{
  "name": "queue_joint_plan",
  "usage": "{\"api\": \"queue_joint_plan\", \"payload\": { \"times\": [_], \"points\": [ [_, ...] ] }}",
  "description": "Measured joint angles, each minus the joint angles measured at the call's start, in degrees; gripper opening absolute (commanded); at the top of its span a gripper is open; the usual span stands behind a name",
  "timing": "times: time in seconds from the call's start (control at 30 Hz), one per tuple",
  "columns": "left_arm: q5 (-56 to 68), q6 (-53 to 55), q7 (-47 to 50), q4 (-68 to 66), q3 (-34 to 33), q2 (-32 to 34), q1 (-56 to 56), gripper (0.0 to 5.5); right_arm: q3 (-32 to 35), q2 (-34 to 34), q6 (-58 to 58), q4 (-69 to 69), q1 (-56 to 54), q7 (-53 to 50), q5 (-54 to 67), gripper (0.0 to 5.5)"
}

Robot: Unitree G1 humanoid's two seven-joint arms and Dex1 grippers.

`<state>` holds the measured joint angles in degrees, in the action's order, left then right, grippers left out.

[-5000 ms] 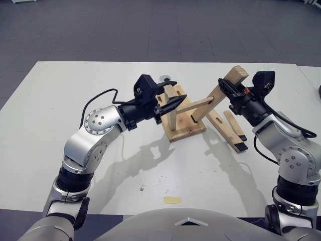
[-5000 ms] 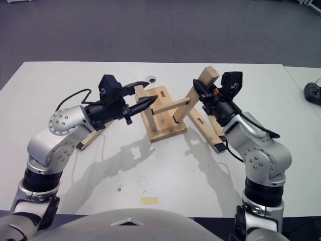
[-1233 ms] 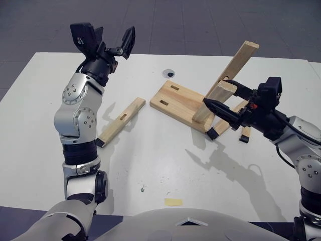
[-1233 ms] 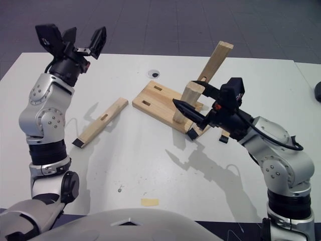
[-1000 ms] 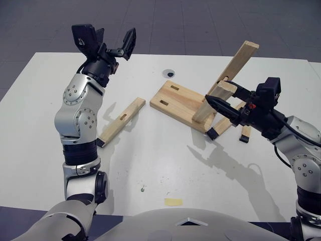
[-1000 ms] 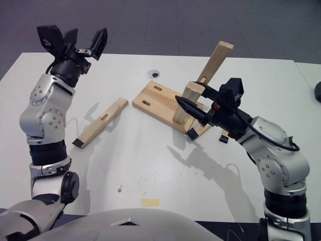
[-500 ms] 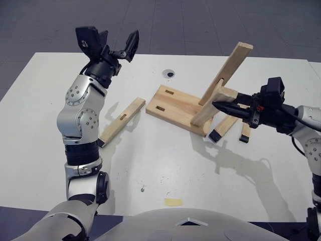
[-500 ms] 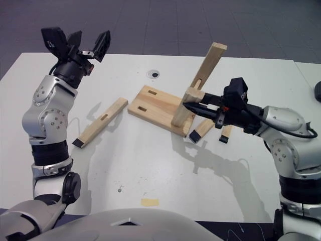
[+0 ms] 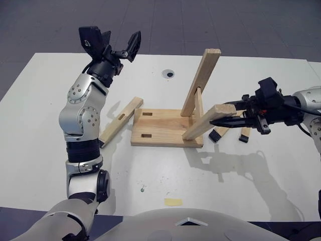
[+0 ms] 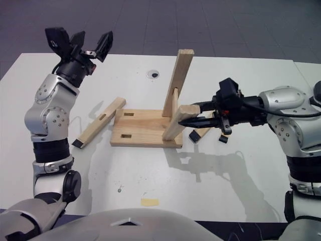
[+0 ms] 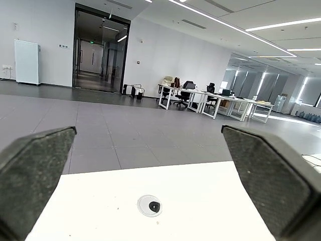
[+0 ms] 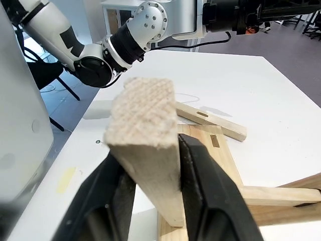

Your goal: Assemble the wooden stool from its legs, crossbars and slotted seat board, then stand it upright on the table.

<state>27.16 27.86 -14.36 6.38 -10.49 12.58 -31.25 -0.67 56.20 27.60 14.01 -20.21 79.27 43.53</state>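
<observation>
The slotted seat board (image 9: 158, 129) lies flat on the white table (image 9: 45, 125). Two legs rise from its right end: one (image 9: 201, 80) leans up and away, and the other slants out to the right. My right gripper (image 9: 221, 117) is shut on the right-slanting leg (image 12: 148, 150) near its free end. My left gripper (image 9: 118, 46) is raised well above the table's far left part, open and holding nothing (image 11: 150, 170). A loose slotted leg (image 9: 120, 120) lies just left of the board.
Two more black-tipped wooden pieces (image 9: 220, 132) (image 9: 244, 133) lie on the table under my right gripper. A round hole (image 9: 170, 74) sits in the table behind the board. A yellow tape scrap (image 9: 172, 201) lies near the front edge.
My right gripper has swung the held leg over, so the seat board has turned on the table. The left gripper has moved away and opened.
</observation>
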Motion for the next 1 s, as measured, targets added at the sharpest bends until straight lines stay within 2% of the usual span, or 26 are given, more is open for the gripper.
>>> {"api": "queue_joint_plan", "payload": {
  "times": [0.13, 0.17, 0.2, 0.27, 0.37, 0.53, 0.87, 1.0],
  "points": [
    [-0.02, 0.01, -0.32, -0.48, 0.05, 0.28, -0.03, 5.4, -0.74, 0.78, -4.16, -0.71, -0.47, 0.53, -1.67, 1.06],
    [-0.02, 0.01, -0.41, -0.69, 0.06, 0.3, -0.03, 5.4, -1.17, 0.44, -5.18, -1.06, -0.86, 0.05, -2.1, 1.42],
    [0.0, 0.03, -0.44, -0.88, 0.02, 0.3, -0.06, 5.4, -1.45, -0.65, -5.91, -1.4, -1.41, -0.8, -3.08, 1.55],
    [0.08, 0.21, -0.42, -1.05, -0.22, 0.34, -0.39, 5.4, -4.93, -3.2, -5.09, -4.27, -0.39, -5.47, -9.73, 1.85],
    [0.05, 0.5, -0.47, -1.58, -0.99, 1.31, -1.23, 5.4, -5.38, -8.29, -8.71, -8.55, -0.82, -13.73, -15.94, 2.41],
    [0.03, 1.07, -0.86, -1.61, -1.09, 1.99, -1.5, 5.4, -1.19, -14.96, -11.15, -12.95, -2.17, -27.75, -21.34, 3.17],
    [0.02, 1.64, -1.83, 0.88, 1.7, 1.27, -0.87, 5.4, 2.51, -35.59, -15.79, -15.7, -2.88, -59.45, -30.76, 4.8],
    [0.03, 2.0, -2.2, 1.4, 2.4, 0.92, 0.09, 5.4, 5.19, -39.29, -15.75, -11.45, 1.96, -63.96, -29.77, 5.36]
  ]
}}
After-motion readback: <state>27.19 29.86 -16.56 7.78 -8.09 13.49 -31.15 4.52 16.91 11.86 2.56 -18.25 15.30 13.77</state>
